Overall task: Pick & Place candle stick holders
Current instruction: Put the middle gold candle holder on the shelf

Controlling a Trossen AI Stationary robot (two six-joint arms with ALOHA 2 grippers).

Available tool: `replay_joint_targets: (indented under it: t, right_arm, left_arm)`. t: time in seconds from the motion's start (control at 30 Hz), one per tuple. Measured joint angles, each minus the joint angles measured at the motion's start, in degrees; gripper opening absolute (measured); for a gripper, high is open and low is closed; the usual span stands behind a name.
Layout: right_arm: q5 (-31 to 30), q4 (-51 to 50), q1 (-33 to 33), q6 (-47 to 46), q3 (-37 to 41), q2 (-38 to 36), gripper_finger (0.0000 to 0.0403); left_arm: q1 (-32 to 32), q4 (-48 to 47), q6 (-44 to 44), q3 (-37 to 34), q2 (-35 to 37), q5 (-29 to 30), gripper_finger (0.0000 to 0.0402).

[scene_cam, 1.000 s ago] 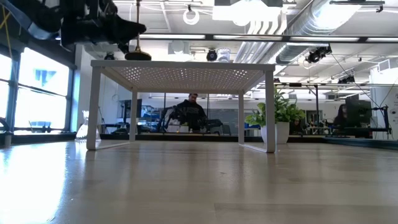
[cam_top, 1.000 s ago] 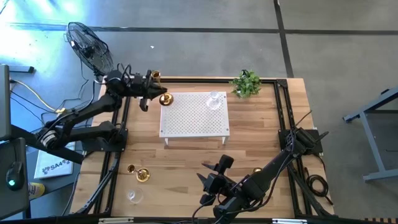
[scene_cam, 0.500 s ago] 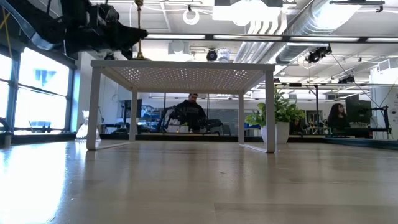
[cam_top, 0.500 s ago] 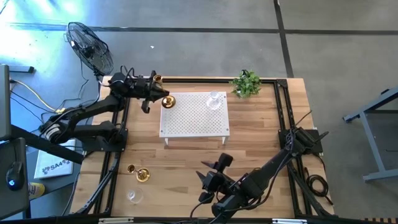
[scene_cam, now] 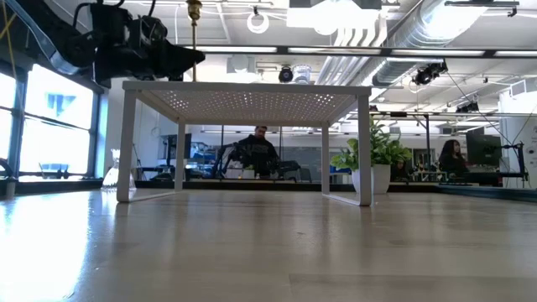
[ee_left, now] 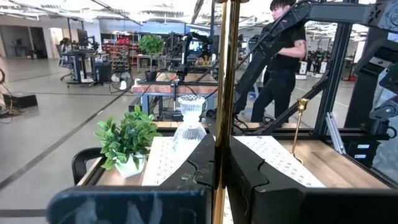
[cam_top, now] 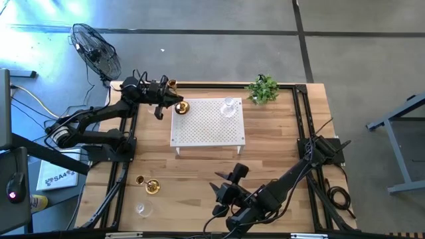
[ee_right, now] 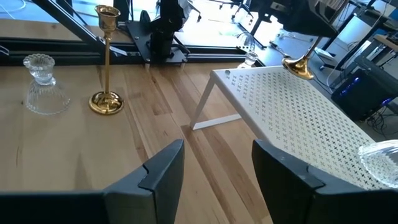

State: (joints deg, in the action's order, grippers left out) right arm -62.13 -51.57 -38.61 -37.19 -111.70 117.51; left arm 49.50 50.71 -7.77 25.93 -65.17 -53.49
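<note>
Left gripper clamping brass candlestick (apparently touching) white stand

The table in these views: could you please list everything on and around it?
held brass holder: 1, gold; base at the white stand's far-left corner
hidden brass holder: 1, gold; partly hidden by the right arm
near brass holder: 1, gold; upright, near-left of the table
glass holders: 3, clear; one on the stand, one near-left, one far-left
white stand: 1, perforated; middle of the table
plant: 1, green; far-right
fan: 1, black; on the floor, beyond the far-left corner
person: 1, dark top; in the room behind
left gripper: fingers shut on the held brass holder's stem
right gripper: fingers open, at the near edge
</note>
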Motion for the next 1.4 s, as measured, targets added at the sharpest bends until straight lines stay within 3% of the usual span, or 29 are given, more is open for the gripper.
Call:
replay_joint_targets:
  t: [1.0, 1.4]
  right_arm:
    - [0.4, -0.1, 0.0, -1.3, 0.0, 0.0, 0.0181]
    - [0.8, -0.1, -0.1, -1.4, 0.0, 0.0, 0.0181]
  left_arm:
    - [0.0, -1.0, 3.7, 0.1, -4.9, 0.1, 0.0008]
    - [0.0, -1.5, 4.5, 0.1, -4.9, -0.8, 0.0032]
